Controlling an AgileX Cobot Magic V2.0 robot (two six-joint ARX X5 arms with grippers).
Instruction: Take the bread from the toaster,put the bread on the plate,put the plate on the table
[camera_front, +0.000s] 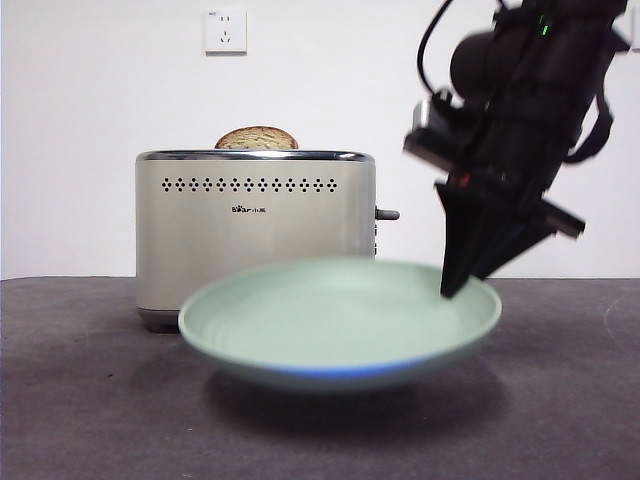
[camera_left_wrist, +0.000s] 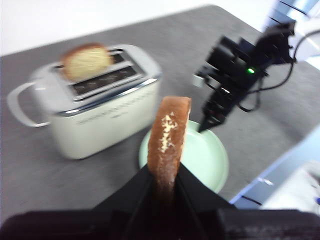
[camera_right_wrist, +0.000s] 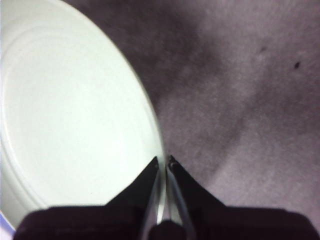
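Note:
In the left wrist view my left gripper (camera_left_wrist: 165, 172) is shut on the bread (camera_left_wrist: 170, 135), a brown-crusted slice seen edge-on, held high above the mint-green plate (camera_left_wrist: 205, 160). My right gripper (camera_front: 450, 285) is shut on the plate's (camera_front: 340, 320) right rim and holds it tilted toward the front camera, a little above the table (camera_front: 80, 400), with a shadow beneath. The right wrist view shows its jaws (camera_right_wrist: 162, 162) pinching the rim of the plate (camera_right_wrist: 75, 125). Behind stands the cream toaster (camera_front: 255, 230), with another slice's domed top (camera_front: 257, 138) poking out. The left gripper is out of the front view.
The toaster's grey lever (camera_front: 387, 214) sticks out toward the right arm. A wall socket (camera_front: 225, 30) sits on the white wall behind. In the left wrist view the table's edge (camera_left_wrist: 260, 172) runs close past the plate, with blue-white items beyond it.

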